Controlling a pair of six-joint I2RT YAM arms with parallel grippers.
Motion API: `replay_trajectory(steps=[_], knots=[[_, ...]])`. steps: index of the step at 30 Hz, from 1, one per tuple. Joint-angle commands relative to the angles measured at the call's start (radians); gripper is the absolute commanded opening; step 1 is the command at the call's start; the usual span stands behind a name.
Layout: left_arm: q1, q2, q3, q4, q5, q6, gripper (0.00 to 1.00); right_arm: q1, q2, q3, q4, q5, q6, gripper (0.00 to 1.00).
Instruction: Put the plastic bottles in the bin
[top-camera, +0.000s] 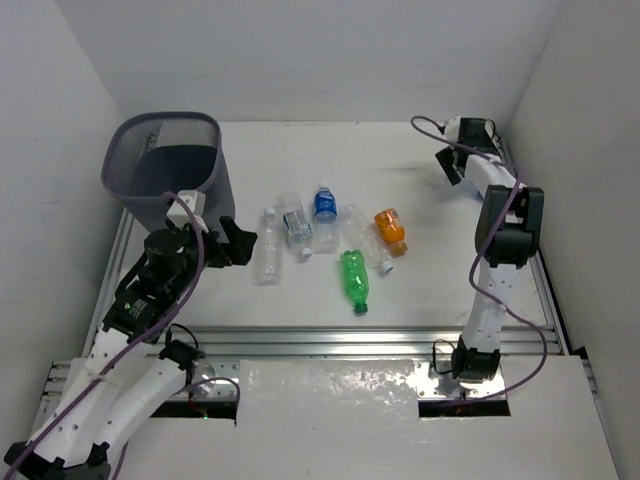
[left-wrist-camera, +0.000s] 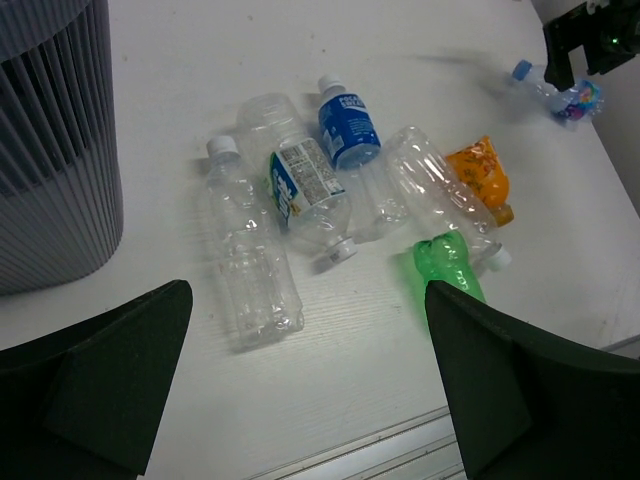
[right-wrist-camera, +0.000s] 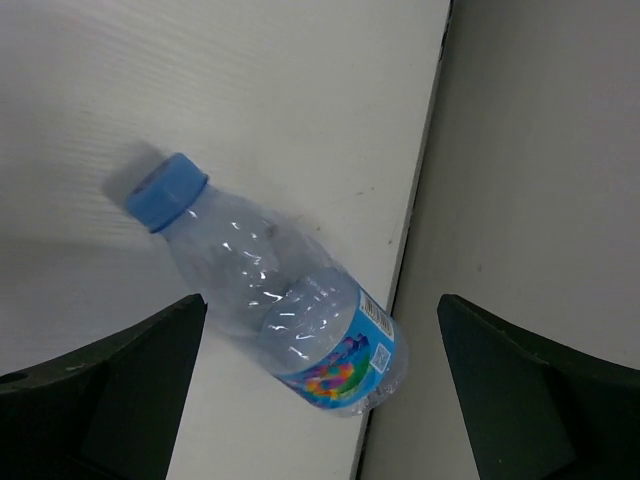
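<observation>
The dark wire-mesh bin (top-camera: 165, 165) stands at the back left; its wall also shows in the left wrist view (left-wrist-camera: 50, 150). Several bottles lie mid-table: a clear one (top-camera: 267, 252), a labelled clear one (top-camera: 296, 226), a blue-labelled one (top-camera: 325, 205), another clear one (top-camera: 362, 235), an orange one (top-camera: 391, 230) and a green one (top-camera: 354, 281). My left gripper (top-camera: 243, 243) is open and empty, just left of the clear bottle (left-wrist-camera: 245, 265). My right gripper (top-camera: 468, 148) is open at the far right corner, its fingers above a blue-capped clear bottle (right-wrist-camera: 290, 310) lying by the wall.
White walls close in the table on the left, back and right. A metal rail (top-camera: 330, 340) runs along the near edge. The blue-capped bottle (left-wrist-camera: 556, 92) lies against the right table edge, under the right gripper (left-wrist-camera: 590, 40).
</observation>
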Motion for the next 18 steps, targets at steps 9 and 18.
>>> replay_trajectory(steps=[9,18], knots=[[-0.013,0.035,0.031,0.014,-0.059,0.0,1.0,-0.094,0.191,0.257,-0.27,-0.29,0.028,0.97],[-0.013,0.012,0.023,0.025,-0.059,0.003,1.0,-0.088,0.173,0.188,-0.286,-0.423,0.201,0.23]])
